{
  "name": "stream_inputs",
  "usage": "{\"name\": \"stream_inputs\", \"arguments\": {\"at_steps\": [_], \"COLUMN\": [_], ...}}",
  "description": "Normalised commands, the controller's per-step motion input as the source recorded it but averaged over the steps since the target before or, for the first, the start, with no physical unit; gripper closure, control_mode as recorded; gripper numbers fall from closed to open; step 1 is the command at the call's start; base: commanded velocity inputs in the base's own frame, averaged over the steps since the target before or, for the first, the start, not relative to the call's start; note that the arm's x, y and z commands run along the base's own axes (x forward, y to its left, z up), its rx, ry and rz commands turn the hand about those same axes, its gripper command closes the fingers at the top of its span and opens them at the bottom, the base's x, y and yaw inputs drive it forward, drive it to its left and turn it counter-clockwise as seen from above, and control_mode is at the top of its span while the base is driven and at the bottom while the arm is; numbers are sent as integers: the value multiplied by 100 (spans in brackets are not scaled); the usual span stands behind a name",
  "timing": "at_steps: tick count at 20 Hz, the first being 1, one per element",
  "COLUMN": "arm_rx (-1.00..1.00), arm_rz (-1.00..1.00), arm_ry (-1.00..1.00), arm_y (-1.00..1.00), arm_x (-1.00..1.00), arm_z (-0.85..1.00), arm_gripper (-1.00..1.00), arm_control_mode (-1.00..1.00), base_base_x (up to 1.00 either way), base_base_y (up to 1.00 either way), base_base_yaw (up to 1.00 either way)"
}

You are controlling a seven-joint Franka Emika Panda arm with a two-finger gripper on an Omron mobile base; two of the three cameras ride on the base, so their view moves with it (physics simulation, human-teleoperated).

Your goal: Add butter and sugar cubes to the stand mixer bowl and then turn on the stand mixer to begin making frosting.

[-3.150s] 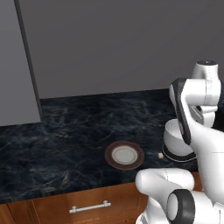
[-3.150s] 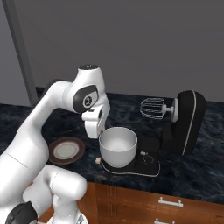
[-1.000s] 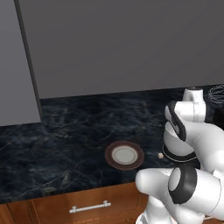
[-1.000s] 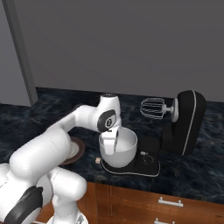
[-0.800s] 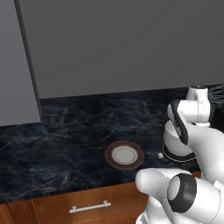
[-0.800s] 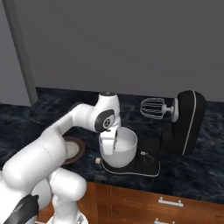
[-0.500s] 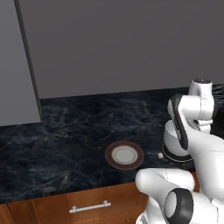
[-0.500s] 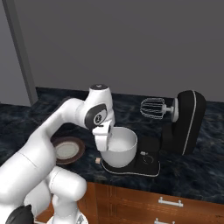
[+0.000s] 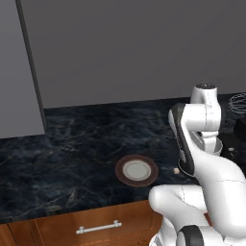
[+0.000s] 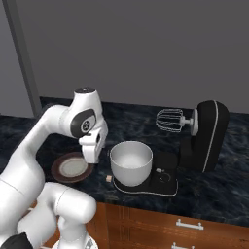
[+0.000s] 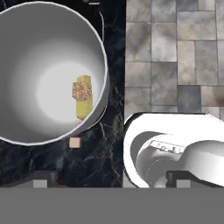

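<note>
The pale stand mixer bowl (image 10: 130, 163) (image 11: 26, 70) sits on the flat base of the black stand mixer (image 10: 208, 141), whose head is tilted up with the wire whisk (image 10: 168, 119) clear of the bowl. The yellow butter (image 11: 83, 107) lies in the bowl's bottom with a speckled sugar cube (image 11: 82, 90) on top of it. A second sugar cube (image 11: 75, 142) (image 10: 109, 178) (image 9: 176, 170) rests on the counter just outside the bowl, on its plate side. My gripper (image 10: 91, 156) (image 11: 111, 178) hangs left of the bowl's rim, open, with nothing between its fingers.
A brown-rimmed white plate (image 10: 72, 168) (image 9: 137, 170) lies bare on the dark marble counter left of the mixer. Grey wall cabinets hang above the counter. Wooden drawers with metal handles (image 9: 98, 227) line the counter's front edge.
My gripper has opened wide and drawn up and back from over the bowl toward the plate side. The bowl, mixer and plate have stayed where they were.
</note>
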Motion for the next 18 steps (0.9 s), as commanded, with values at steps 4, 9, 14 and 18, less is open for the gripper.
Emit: {"name": "stream_inputs", "arguments": {"at_steps": [4, 9, 14, 18], "arm_rx": [-6, -11, -11, -10], "arm_rz": [-12, -14, -10, -6], "arm_ry": [4, 10, 8, 8], "arm_y": [60, 33, 2, 0], "arm_x": [-1, 0, 0, 0], "arm_z": [-9, -24, -37, -40], "arm_gripper": [-100, -100, -100, -100], "arm_control_mode": [-100, -100, -100, -100], "base_base_x": [0, 0, 0, 0], "base_base_y": [0, 0, 0, 0], "base_base_yaw": [0, 0, 0, 0]}}
